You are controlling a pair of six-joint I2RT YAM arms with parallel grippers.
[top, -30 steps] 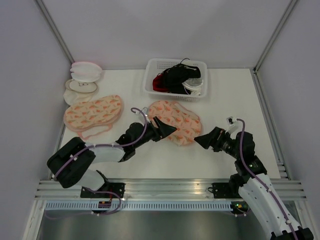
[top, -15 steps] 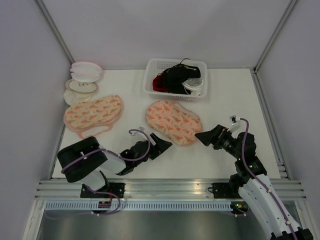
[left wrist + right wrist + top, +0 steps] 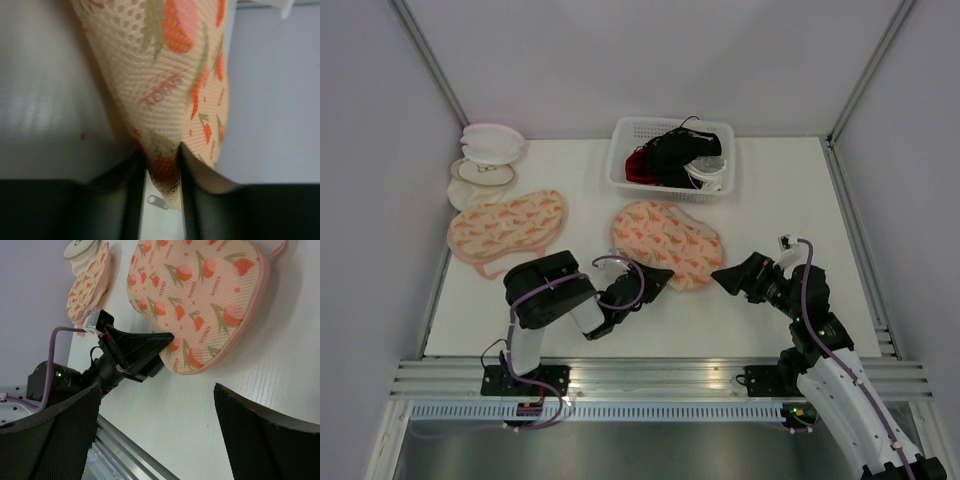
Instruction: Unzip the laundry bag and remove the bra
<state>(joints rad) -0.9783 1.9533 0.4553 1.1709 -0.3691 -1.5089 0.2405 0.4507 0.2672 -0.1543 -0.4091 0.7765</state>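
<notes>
Here the left gripper [image 3: 160,160] pinches the near rim of the peach-pink, carrot-printed oval mesh laundry bag [image 3: 665,243], midway between the table's [image 3: 790,200] side edges. The right gripper [image 3: 717,272] gapes empty beside it. The mesh looks soft and floppy, so take the small metal zip pull [image 3: 159,201]. The pale pink bra is in plain view, at the table's far left corner.

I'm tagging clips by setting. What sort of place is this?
Most likely a robotics lab test cell, not a home: a white table boxed in by plain panels, a left arm and right arm bolted to an aluminium rail, and staged props, a laundry bag and a basket of garments.
</notes>
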